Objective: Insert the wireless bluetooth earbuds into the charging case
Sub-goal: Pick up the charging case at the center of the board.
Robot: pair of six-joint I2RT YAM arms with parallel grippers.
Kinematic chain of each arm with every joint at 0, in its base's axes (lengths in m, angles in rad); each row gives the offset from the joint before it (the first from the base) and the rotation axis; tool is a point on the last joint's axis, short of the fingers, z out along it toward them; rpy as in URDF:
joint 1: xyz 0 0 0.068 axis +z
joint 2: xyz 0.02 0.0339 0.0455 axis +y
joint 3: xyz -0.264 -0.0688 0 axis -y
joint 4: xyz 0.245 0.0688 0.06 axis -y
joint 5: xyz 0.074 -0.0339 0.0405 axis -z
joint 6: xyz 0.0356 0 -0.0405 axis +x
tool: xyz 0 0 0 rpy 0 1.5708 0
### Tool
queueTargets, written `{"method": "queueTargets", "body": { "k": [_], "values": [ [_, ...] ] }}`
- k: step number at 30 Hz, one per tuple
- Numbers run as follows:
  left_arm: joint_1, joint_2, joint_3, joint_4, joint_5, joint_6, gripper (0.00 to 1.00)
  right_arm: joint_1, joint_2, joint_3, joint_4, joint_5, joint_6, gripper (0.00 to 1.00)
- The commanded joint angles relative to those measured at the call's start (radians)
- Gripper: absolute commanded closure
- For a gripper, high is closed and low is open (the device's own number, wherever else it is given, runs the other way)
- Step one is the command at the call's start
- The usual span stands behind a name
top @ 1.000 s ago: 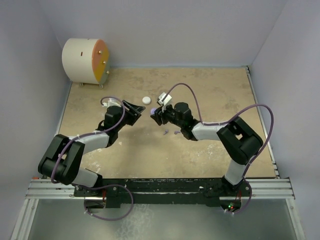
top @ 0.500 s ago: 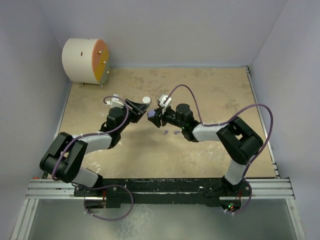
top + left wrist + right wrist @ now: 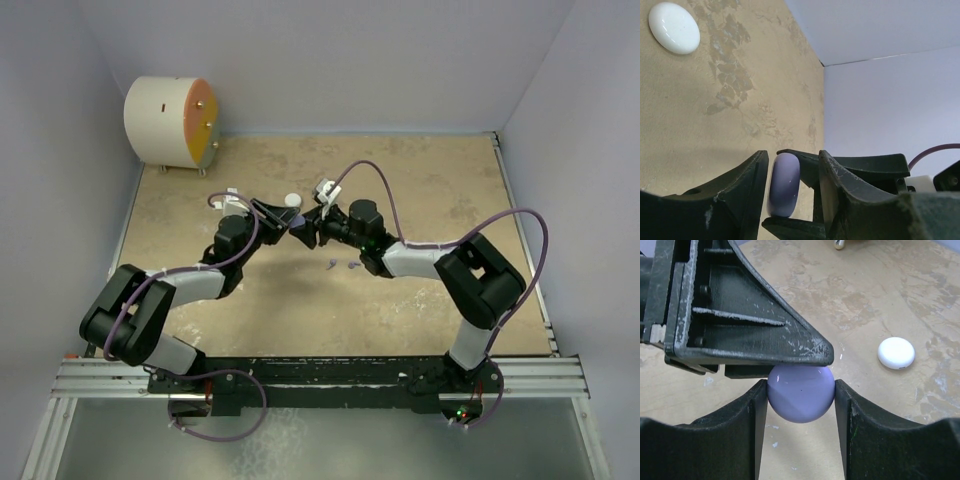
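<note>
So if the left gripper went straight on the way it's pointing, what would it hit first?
The lilac case half, already inside the left gripper and pinched by the right gripper; behind it, likely that gripper's fingers.

The tan table bears a white disc, two earbuds and a drum.

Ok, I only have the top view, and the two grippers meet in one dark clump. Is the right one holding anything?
Observer: Yes. The right wrist view shows the right gripper shut on the lilac case half, one finger on each side of its rim.
Operator: And the other arm?
Observer: The left wrist view shows the left gripper straddling that half across its flat faces, with a gap on one side, so it is not clamped.
</note>
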Motion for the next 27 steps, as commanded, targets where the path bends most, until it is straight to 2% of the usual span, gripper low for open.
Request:
{"method": "queueTargets", "body": {
  "k": [1,8,17,27],
  "values": [
    [-0.008,-0.035,-0.008,0.054,-0.017,0.025,0.58,-0.005,-0.003,0.079,-0.015,-0.019,0.040,1.00],
    [-0.010,-0.058,-0.015,0.045,-0.044,0.036,0.65,-0.012,0.011,0.113,-0.071,-0.013,0.080,1.00],
    [-0.010,-0.130,-0.036,0.018,-0.122,0.060,0.64,-0.013,0.009,0.124,-0.130,-0.002,0.098,1.00],
    [-0.012,-0.119,-0.048,0.047,-0.111,0.052,0.65,-0.017,0.009,0.131,-0.138,-0.006,0.117,1.00]
  ]
}}
